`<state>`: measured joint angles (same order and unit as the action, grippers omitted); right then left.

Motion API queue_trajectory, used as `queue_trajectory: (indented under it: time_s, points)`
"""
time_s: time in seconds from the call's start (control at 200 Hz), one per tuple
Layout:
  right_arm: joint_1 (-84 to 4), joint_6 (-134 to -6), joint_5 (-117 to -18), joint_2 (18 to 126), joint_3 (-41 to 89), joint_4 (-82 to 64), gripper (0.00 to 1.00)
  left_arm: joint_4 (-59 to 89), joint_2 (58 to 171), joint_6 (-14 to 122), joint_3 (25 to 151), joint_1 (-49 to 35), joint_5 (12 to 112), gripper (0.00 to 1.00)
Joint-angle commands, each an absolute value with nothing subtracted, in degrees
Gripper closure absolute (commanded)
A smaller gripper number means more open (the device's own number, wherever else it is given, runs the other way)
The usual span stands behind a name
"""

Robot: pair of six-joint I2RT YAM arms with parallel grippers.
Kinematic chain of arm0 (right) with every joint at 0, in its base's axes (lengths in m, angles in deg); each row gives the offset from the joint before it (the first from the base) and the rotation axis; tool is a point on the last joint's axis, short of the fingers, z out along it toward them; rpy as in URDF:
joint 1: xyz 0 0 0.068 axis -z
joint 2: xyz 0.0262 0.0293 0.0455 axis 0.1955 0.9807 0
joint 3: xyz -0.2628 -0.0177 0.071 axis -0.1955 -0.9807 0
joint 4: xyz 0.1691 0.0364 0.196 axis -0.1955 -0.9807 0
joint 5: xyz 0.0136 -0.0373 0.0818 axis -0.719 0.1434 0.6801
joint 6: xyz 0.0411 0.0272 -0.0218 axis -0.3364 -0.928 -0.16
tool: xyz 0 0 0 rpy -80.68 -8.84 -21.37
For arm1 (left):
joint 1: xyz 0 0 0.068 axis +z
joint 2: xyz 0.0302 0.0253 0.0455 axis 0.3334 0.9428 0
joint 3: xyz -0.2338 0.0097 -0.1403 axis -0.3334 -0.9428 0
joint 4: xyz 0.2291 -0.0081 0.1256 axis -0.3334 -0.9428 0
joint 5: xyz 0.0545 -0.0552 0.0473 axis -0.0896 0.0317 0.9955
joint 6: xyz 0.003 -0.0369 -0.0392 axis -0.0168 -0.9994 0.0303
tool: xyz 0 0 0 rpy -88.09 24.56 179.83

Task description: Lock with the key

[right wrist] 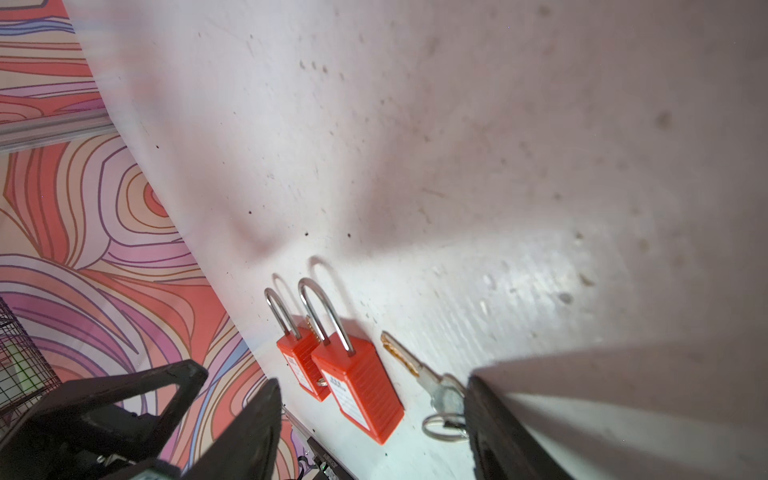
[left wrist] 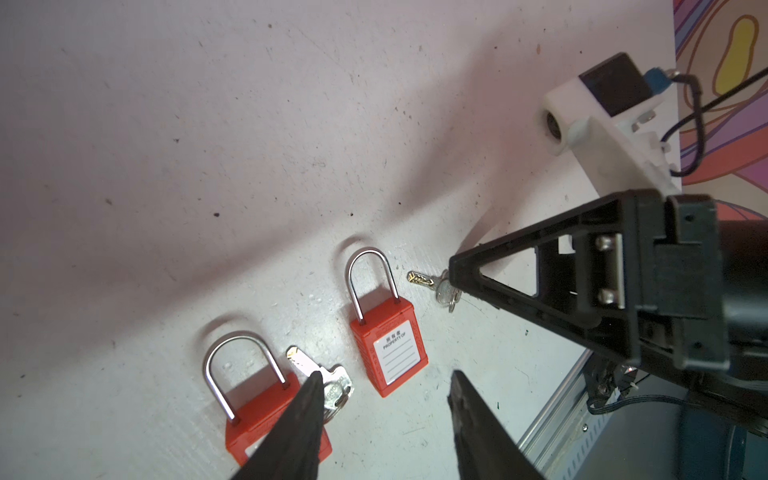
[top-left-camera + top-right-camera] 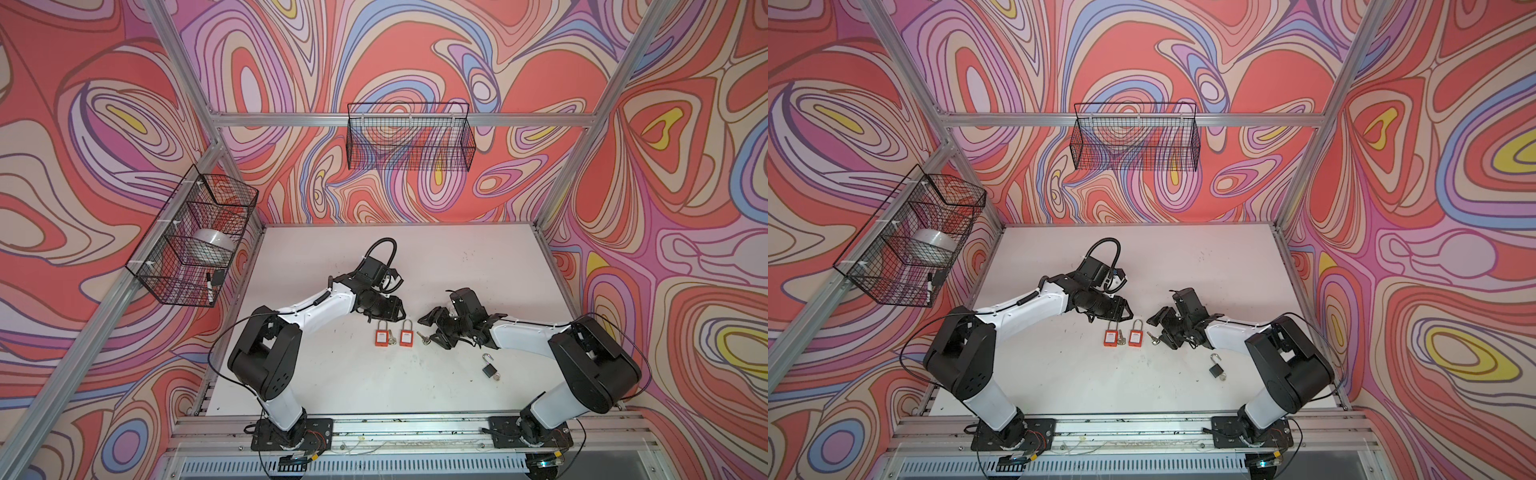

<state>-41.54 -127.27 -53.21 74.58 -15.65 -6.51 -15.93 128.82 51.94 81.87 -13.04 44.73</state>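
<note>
Two red padlocks [image 3: 380, 337] [image 3: 406, 337] lie side by side on the white table, shackles pointing to the far side and seated in their bodies. A silver key [image 2: 328, 380] lies between them. A second key [image 1: 419, 372] on a ring lies right of the right padlock [image 1: 361, 390]. My left gripper [image 2: 385, 374] hovers open over the padlocks, one fingertip [image 2: 313, 382] above the silver key. My right gripper [image 1: 372, 381] is open low over the table, one finger [image 1: 486, 415] beside the second key's head. Neither holds anything.
A small black padlock [image 3: 489, 370] with its shackle swung open lies near the right arm. A wire basket [image 3: 195, 237] on the left wall holds a white bowl and a marker. An empty wire basket [image 3: 409, 137] hangs on the back wall.
</note>
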Motion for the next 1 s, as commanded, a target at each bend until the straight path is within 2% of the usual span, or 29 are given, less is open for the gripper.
queue_trajectory:
  time_s: [0.0, 0.33, 0.681, 0.996]
  points:
    - [-42.04, -128.06, -51.87, 75.31, -14.72, -9.9, 0.28, -17.76, 127.13, 52.92, 81.34, -12.43, 45.61, 0.49]
    - [-43.07, -130.04, -47.49, 76.58, -15.86, -6.31, 0.28, -17.47, 125.96, 52.76, 80.09, -12.34, 45.92, 0.49]
    - [-44.68, -131.09, -47.28, 77.33, -15.11, -3.46, 0.28, -17.81, 125.74, 52.95, 80.19, -12.24, 46.04, 0.49]
    - [-42.8, -118.09, -64.68, 61.25, -8.13, -37.28, 0.27, -16.82, 126.43, 52.75, 81.11, -12.25, 44.66, 0.49]
